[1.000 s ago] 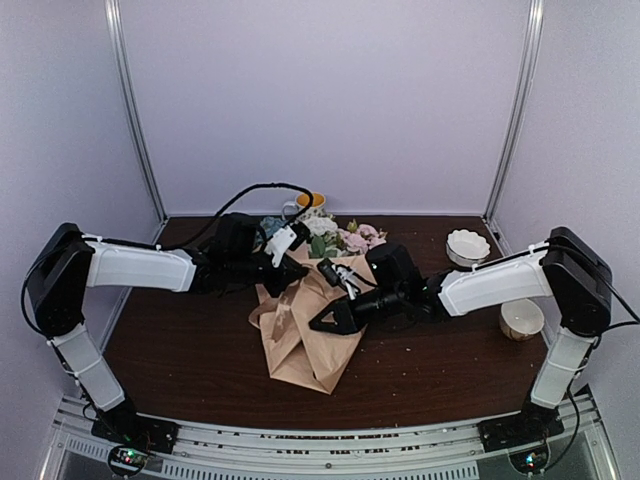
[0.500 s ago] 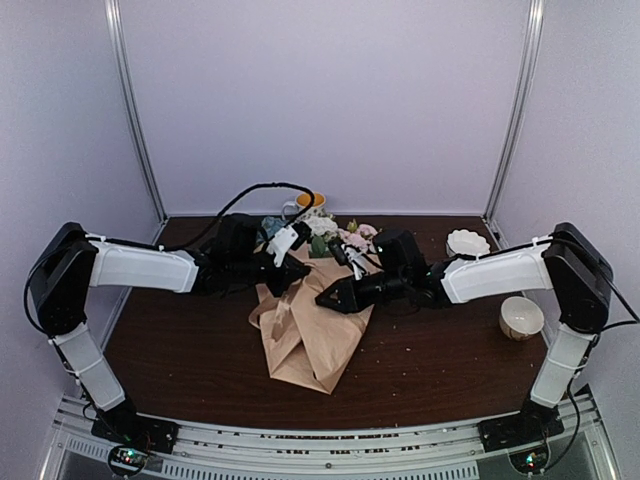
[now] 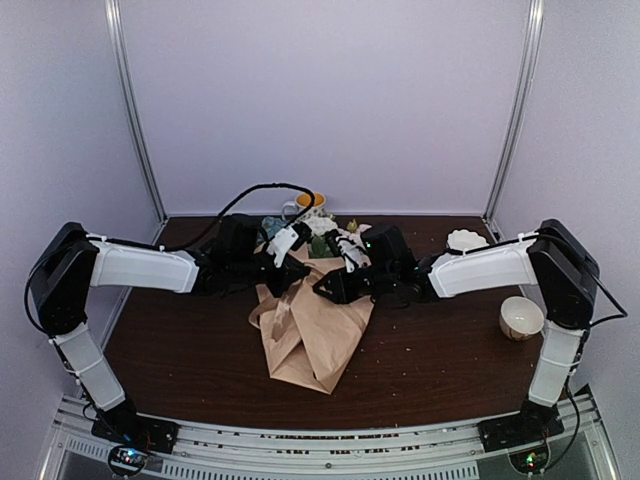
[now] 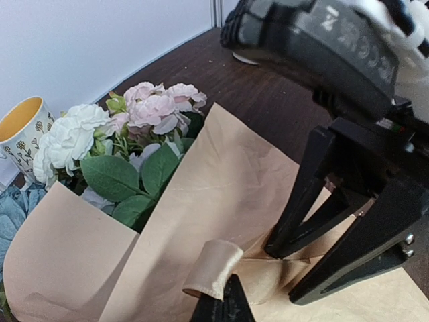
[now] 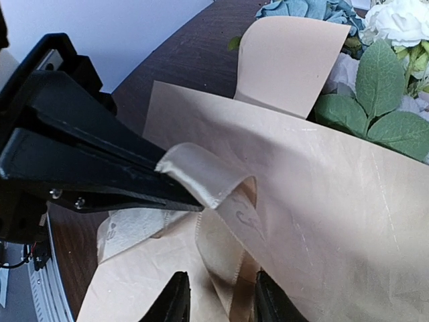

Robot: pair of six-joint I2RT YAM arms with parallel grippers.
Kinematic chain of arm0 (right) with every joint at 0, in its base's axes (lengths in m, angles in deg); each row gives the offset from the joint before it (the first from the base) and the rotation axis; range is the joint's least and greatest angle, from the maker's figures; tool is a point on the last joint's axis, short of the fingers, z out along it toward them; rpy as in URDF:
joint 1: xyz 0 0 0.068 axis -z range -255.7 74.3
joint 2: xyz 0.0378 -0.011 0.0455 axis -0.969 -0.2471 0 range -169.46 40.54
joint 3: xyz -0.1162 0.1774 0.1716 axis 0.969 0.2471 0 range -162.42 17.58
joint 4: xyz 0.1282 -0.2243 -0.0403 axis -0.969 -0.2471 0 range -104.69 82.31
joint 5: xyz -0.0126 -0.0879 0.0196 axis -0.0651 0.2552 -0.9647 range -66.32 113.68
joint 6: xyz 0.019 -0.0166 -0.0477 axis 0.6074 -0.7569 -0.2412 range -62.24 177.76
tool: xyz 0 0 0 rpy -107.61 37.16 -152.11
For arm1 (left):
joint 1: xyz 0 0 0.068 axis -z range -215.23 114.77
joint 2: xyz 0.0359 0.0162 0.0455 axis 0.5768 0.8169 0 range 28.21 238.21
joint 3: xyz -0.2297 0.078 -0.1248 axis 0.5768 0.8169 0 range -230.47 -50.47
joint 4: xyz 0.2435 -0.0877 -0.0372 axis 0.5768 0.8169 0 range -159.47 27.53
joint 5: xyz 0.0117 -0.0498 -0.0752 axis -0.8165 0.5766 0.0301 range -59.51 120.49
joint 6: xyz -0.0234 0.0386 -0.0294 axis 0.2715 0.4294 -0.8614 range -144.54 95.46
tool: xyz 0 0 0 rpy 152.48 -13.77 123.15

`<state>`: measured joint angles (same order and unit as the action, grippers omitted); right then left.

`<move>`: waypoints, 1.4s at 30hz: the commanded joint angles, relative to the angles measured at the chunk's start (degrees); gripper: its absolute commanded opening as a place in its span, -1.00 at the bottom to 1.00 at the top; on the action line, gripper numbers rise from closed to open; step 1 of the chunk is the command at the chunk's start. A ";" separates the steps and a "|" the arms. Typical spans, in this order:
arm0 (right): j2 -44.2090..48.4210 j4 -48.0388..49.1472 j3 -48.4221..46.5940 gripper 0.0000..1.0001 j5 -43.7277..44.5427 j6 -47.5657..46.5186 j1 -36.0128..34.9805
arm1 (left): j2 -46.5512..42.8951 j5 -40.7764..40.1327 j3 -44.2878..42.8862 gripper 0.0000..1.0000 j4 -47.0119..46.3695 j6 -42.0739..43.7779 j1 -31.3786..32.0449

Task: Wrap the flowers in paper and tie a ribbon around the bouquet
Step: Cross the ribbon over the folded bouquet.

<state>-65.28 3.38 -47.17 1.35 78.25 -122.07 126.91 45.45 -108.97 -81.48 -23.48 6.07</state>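
Since 1 second ago the left arm has held its place, while the right arm has swung in toward the back of the desk (image 3: 180, 350). It has carried the right hand (image 3: 325, 288) off the middle of the paper (image 3: 318, 340) and up close to the left hand (image 3: 299, 272), with its fingers spread wider than before. That arm now covers the pink roses in the top view and crosses the front edge of the white dish (image 3: 468, 241).

A black cable (image 3: 250, 189) arches over the left arm. Behind the flowers (image 4: 151, 111) stands a mug (image 3: 310, 203) with a yellow inside, and a cup (image 3: 521, 318) sits alone near the right edge.

The left hand's fingers are pressed together, pinching a loop of pale satin ribbon (image 5: 201, 178) above the wrap. The right hand's 2 fingertips (image 5: 175, 298) stand apart on either side of the ribbon strand running down the paper. Whether either tip touches it I cannot tell.

The bouquet (image 3: 300, 330) lies at the desk's centre, narrow end toward the arms and blooms toward the back wall. Its peach-tan paper is creased and folded into a loose cone with 1 flap standing up. Out of the open end come blue hydrangea (image 5: 301, 10), a white rose (image 4: 67, 137), pink roses and broad green leaves.
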 commanded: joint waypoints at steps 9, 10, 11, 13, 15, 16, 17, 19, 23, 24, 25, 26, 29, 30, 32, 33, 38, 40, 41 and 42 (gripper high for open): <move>-5.60 1.26 -5.55 -0.73 -6.84 -0.30 0.00 | 1.23 -0.40 -0.57 -1.00 -2.47 -0.88 0.10; -5.73 1.07 -5.78 -0.85 -7.24 -0.19 0.03 | 1.31 -0.52 -0.72 -1.00 -2.31 -0.90 0.12; -5.56 1.12 -5.69 -0.94 -7.70 -0.05 0.05 | 1.28 -0.69 -0.71 -1.00 -2.25 -0.93 0.12; -4.30 1.89 -4.50 -1.00 -9.19 0.36 0.02 | 1.24 -1.43 -0.74 -1.00 -2.07 -0.91 0.14; -2.08 2.82 -2.35 -1.00 -11.23 0.78 -0.04 | 1.32 -2.20 -0.74 -1.00 -1.85 -0.82 0.04; -1.30 3.01 -1.36 -1.00 -12.90 1.14 -0.06 | 1.40 -2.56 -0.73 -1.00 -1.70 -0.72 0.01; -0.65 3.15 -0.47 -1.00 -14.83 1.72 -0.06 | 1.49 -2.84 -0.80 -1.00 -1.50 -0.69 -0.06; 0.38 4.83 1.81 -1.00 -18.74 3.83 -0.12 | 1.66 -2.87 -0.99 -1.00 -1.24 -0.71 -0.14; 1.96 6.07 5.07 -1.00 -23.03 7.19 -0.10 | 1.37 -2.68 -1.00 -1.00 -0.67 -0.09 -0.17; 2.28 6.00 5.56 -1.00 -23.42 7.58 -0.11 | 1.14 -2.49 -0.84 -1.00 -0.70 0.16 -0.15; 2.54 6.06 5.94 -1.00 -23.41 7.77 -0.05 | 0.81 -2.30 -0.61 -0.88 -0.65 0.47 -0.15; 2.50 5.95 6.05 -1.00 -23.07 7.89 0.08 | 0.41 -2.12 -0.57 -0.58 -0.55 0.55 -0.23; 1.41 4.64 4.60 -1.00 -21.90 8.70 1.06 | -2.08 -0.53 -0.83 -0.12 0.84 0.70 -0.94; 1.10 4.77 4.21 -1.00 -21.74 9.40 1.51 | -3.18 0.51 -1.09 0.00 2.12 0.82 -1.32; 0.60 5.97 3.89 -1.00 -21.63 11.10 2.38 | -5.86 2.17 -1.24 0.19 5.10 1.46 -1.57; 0.58 6.47 3.86 -1.00 -21.43 11.73 2.64 | -7.47 2.76 -0.90 0.26 6.32 1.78 -1.57; -0.15 5.72 3.08 -1.00 -21.33 11.45 2.98 | -15.43 4.94 4.04 0.45 10.59 -0.12 -1.51; -0.57 5.51 2.99 -1.00 -21.70 11.34 3.04 | -18.37 3.37 7.35 0.18 13.31 -2.13 -1.44; -0.64 5.52 3.01 -1.00 -21.65 11.10 3.04 | -19.78 2.49 9.08 0.02 14.92 -3.24 -1.29; -0.54 5.61 2.97 -1.00 -21.63 11.07 3.04 | -21.24 1.79 11.07 -0.09 16.19 -4.08 -1.05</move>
<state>-64.91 8.43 -42.77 -19.41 89.25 -118.90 109.53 48.31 -104.09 -71.86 -24.38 4.54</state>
